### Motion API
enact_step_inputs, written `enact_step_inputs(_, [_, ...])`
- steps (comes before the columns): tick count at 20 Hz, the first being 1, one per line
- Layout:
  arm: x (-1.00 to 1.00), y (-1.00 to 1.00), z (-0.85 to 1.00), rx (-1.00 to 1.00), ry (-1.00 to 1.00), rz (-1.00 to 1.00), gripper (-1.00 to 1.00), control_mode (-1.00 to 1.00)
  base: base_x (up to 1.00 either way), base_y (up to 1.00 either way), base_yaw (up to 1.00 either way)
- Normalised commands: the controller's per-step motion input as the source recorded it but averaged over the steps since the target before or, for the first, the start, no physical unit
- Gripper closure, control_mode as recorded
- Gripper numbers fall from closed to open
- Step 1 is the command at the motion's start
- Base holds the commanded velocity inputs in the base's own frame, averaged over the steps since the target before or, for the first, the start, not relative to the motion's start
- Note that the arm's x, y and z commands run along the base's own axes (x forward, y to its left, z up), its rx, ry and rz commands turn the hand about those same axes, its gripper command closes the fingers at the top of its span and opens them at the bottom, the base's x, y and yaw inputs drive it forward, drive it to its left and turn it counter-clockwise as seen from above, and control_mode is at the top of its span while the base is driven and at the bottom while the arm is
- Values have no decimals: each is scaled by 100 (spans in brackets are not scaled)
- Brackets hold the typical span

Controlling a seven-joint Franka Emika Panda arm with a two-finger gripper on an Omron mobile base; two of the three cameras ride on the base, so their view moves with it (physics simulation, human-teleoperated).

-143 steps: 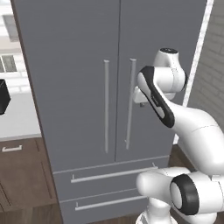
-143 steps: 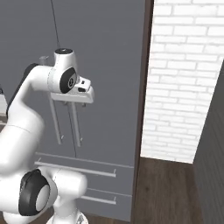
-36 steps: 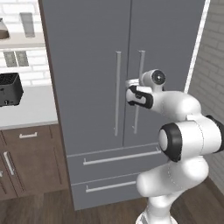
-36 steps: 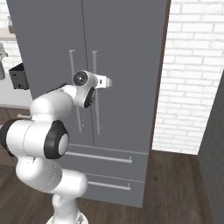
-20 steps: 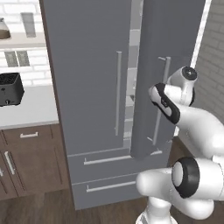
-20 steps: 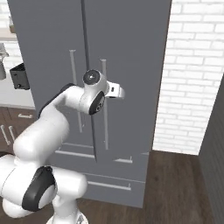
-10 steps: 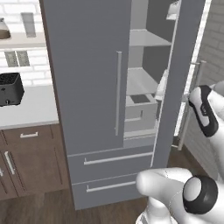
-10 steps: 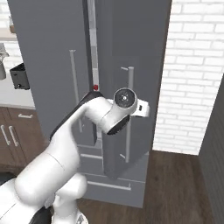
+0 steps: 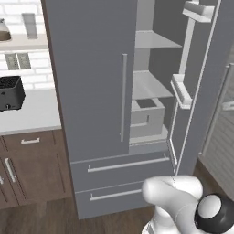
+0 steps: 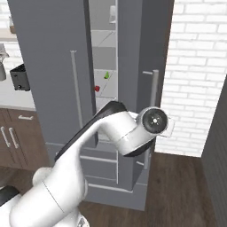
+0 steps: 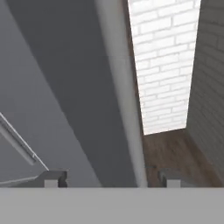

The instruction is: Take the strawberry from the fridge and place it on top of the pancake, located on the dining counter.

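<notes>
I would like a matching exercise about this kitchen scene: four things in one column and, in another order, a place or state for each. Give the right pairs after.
Things:
1. small red strawberry
2. right door of the tall grey fridge
3. black toaster
4. left door of the grey fridge

Places or states:
A. shut
B. on a pale shelf inside the fridge
C. swung open
D. on the white kitchen counter above brown cabinets

Pairs: 1-B, 2-C, 3-D, 4-A
</notes>
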Motion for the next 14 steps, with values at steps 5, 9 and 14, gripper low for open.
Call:
enact_step_inputs(5, [-86,38,28,-12,2,-9,-100,-100,0,0,0])
enact_step_inputs(9, [-2,98,5,-38,22,-11,-100,-100,0,0,0])
enact_step_inputs(14, [45,100,0,-59,45,-8,-100,-100,0,0,0])
